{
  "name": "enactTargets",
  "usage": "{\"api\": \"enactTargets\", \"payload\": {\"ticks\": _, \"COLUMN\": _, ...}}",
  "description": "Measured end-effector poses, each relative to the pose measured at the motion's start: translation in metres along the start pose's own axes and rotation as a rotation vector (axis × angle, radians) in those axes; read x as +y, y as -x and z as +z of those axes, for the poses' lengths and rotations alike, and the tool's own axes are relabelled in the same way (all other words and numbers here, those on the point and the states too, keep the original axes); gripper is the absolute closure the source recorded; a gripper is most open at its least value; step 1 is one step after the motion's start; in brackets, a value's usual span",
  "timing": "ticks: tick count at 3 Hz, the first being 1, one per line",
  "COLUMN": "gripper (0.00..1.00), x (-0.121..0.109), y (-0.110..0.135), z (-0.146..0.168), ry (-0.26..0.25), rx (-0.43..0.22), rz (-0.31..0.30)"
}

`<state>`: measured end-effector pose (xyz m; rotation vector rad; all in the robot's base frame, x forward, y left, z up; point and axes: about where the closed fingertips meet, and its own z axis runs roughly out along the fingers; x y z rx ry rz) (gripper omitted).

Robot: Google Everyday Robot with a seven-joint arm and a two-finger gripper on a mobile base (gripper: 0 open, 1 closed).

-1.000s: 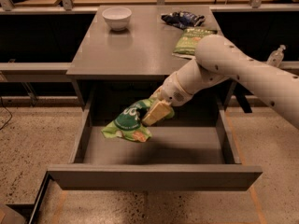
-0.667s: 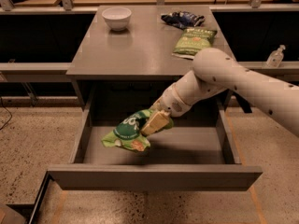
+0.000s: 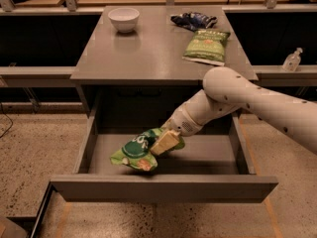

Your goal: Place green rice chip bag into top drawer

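Observation:
The green rice chip bag (image 3: 134,152) is bright green with a dark round logo. It hangs low inside the open top drawer (image 3: 163,186), left of centre, close to the drawer floor. My gripper (image 3: 165,142) reaches down into the drawer from the right and is opening at the bag's right end. The white arm (image 3: 237,98) comes in from the right edge, over the drawer's right side.
On the grey table (image 3: 148,53) above the drawer stand a white bowl (image 3: 124,19), a small dark blue bag (image 3: 193,20) and a paler olive-green bag (image 3: 207,45). A clear bottle (image 3: 292,59) stands on the ledge at the right. Speckled floor surrounds the drawer.
My gripper has moved down and a little forward with the green bag, lowering it deeper into the drawer toward its floor.

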<state>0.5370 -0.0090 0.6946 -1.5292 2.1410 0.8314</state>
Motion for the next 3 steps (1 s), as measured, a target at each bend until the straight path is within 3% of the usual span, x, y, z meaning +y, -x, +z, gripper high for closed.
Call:
{"api": "enactTargets", "payload": {"ticks": 1, "gripper": 0.05, "x": 0.0006, "y": 0.0006, "z": 0.0014, "ry": 0.003, "rx": 0.001, "rz": -0.002}}
{"api": "enactTargets", "payload": {"ticks": 3, "gripper": 0.00, "x": 0.0011, "y": 0.0006, "z": 0.0026, "ry": 0.006, "rx": 0.002, "rz": -0.003}}
